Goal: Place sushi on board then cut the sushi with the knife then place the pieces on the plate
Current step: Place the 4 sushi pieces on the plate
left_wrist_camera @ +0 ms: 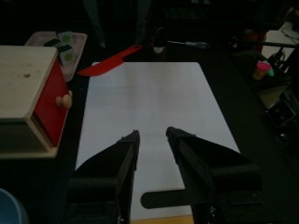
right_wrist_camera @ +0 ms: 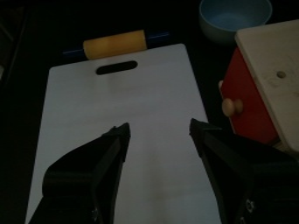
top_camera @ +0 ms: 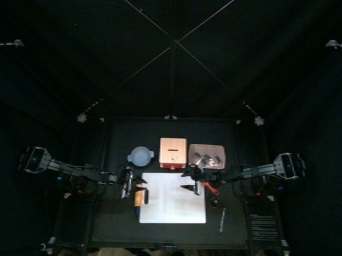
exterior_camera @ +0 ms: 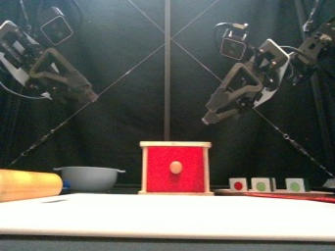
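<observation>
Nearest me, the white cutting board (top_camera: 174, 203) lay across the front half of the table (top_camera: 114, 228), its front edge a little short of the table's own front edge. Its whole surface was bare, and that was the one open stretch I had to work in. A yellow-orange roller (exterior_camera: 26, 184) lay just beside the board's left end, by the grip hole, narrowing the room on that side. Off the board's right side lay a thin pale rod (top_camera: 222, 220) that I could not make out. Both arms hung over the board, well clear of it in the front view. The left gripper (left_wrist_camera: 152, 134) was above its left part with the fingers only narrowly apart and nothing between them. The right gripper (right_wrist_camera: 159, 126) was above its back right part, fingers spread wider and also empty. A flat red thing that I took for the red knife (left_wrist_camera: 111, 61) lay at the board's back right corner, partly off the board. Just behind the board stood the wooden box (exterior_camera: 175, 168), its red drawer front facing me, with the blue-grey bowl (exterior_camera: 89, 176) to its left and the pink tray (top_camera: 218, 150) to its right. The sushi (exterior_camera: 263, 183) sat on that tray, not on the board. From the front I counted three pieces side by side, but from above they were too small to tell apart.
</observation>
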Tool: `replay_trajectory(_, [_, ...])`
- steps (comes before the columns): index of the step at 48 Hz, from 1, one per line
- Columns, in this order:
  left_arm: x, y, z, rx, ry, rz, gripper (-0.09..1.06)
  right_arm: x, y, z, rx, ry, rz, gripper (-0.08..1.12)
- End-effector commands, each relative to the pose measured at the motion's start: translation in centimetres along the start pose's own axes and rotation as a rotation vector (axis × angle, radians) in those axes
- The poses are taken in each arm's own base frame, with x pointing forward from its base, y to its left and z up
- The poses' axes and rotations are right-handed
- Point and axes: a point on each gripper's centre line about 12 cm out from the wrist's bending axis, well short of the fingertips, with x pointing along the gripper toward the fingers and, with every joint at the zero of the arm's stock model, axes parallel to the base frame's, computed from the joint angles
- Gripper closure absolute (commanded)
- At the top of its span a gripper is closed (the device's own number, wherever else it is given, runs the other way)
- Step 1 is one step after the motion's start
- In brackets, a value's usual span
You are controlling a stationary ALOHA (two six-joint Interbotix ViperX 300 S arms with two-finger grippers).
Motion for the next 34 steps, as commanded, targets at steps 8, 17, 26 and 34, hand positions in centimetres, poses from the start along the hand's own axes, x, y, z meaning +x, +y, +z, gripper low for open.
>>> replay_trajectory(8, [0.5, -0.1, 1.0, 0.001, -0.026, -0.003, 0.23, -0.1, 0.1, 1.2, 0.002, -0.037, 0.003, 0.14])
replay_trajectory(17, [1.2, -0.2, 0.9, 0.008, -0.011, -0.002, 0.23, -0.1, 0.2, 1.3, 0.003, -0.038, 0.005, 0.14])
replay_trajectory(26, [1.5, -0.2, 0.7, 0.008, 0.000, -0.001, 0.23, -0.1, 0.2, 1.3, 0.001, -0.038, 0.005, 0.14])
replay_trajectory(34, [1.5, -0.2, 0.8, 0.005, -0.001, 0.000, 0.23, 0.0, 0.1, 1.2, 0.002, -0.034, 0.003, 0.14])
